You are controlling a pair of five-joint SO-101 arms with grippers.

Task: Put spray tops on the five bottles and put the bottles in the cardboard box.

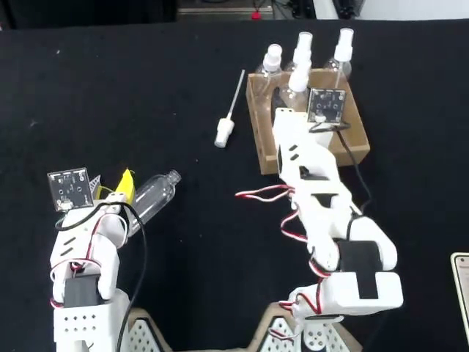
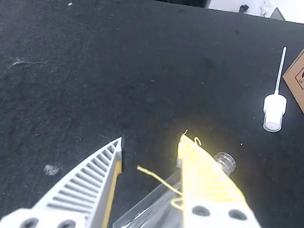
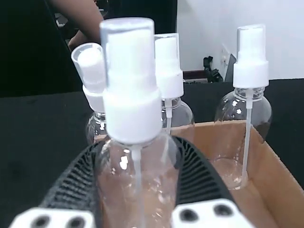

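Note:
My right gripper [image 1: 293, 99] [image 3: 137, 156] is shut on a clear bottle with a white spray top [image 1: 297, 79] [image 3: 130, 95], held upright over the cardboard box [image 1: 352, 136] [image 3: 268, 159]. Three more topped bottles [image 1: 303, 48] [image 3: 249, 61] stand along the box's far side. An uncapped clear bottle [image 1: 154, 194] [image 2: 225, 162] lies on the black table at the left. My left gripper [image 1: 121, 187] [image 2: 152, 142] is open just above it, the yellow finger [image 2: 206, 185] over the bottle's shoulder. A loose spray top [image 1: 225, 132] [image 2: 274, 111] with its tube lies between the bottle and the box.
The black table [image 1: 146, 81] stretches wide to the far left. A red and white cable [image 1: 264, 194] loops off the right arm. A light object [image 1: 462, 282] sits at the right edge.

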